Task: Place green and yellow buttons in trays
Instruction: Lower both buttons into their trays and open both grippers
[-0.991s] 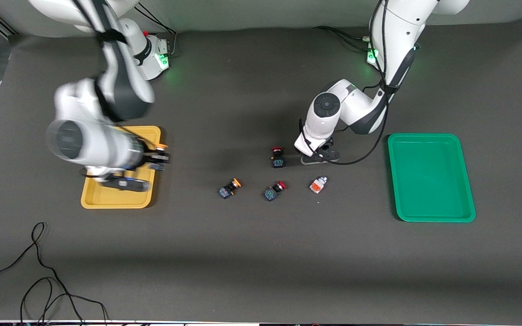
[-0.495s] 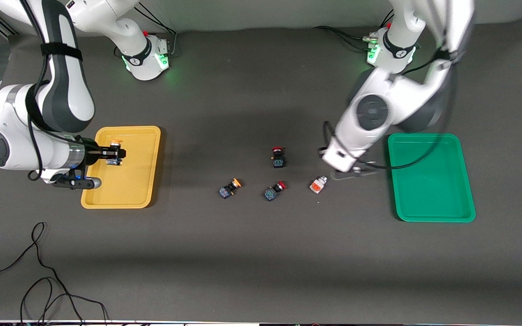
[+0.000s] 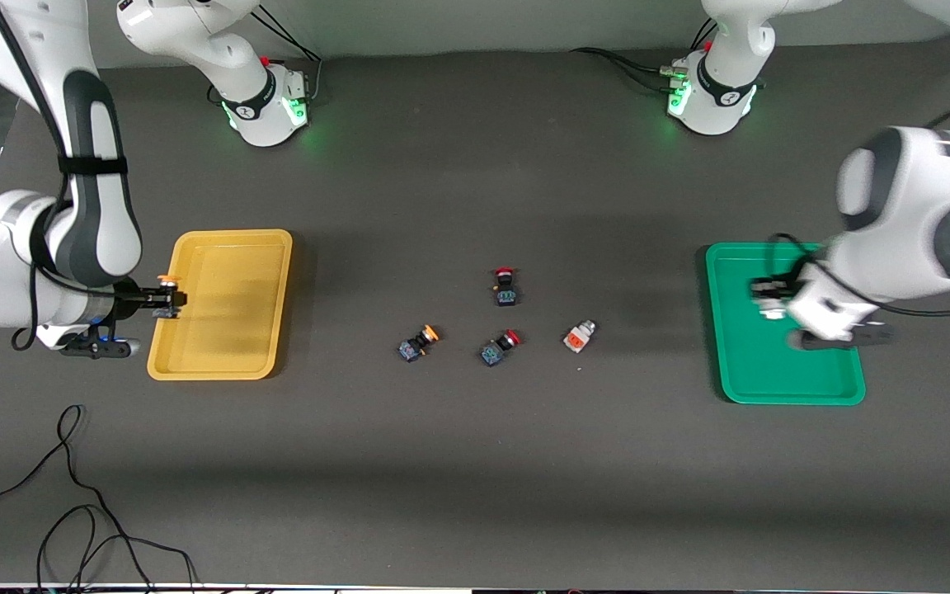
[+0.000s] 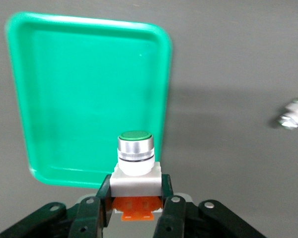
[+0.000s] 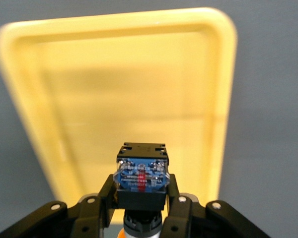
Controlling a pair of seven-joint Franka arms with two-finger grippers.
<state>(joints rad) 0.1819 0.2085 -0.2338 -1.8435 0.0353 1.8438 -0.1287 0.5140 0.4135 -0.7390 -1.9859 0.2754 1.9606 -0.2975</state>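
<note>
— So, where did you have the green-capped white-and-orange push-button (image 4: pixel 135 156)?

— You had it clenched in the left gripper (image 3: pixel 764 295) over the bright green plastic tray (image 3: pixel 739 375). Your right gripper (image 3: pixel 166 299) gripped the yellow-capped black-blue button (image 5: pixel 140 173) above the rim of the mustard yellow tray (image 3: pixel 228 363).

— Which step was that?

— The drop, I judged. Next you needed each button lowered inside its tray and let go. One loose green button (image 3: pixel 580 335) and one loose yellow button (image 3: pixel 418 342) lay mid-table.

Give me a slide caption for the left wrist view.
Left gripper holds a green-capped button over the green tray.
</note>
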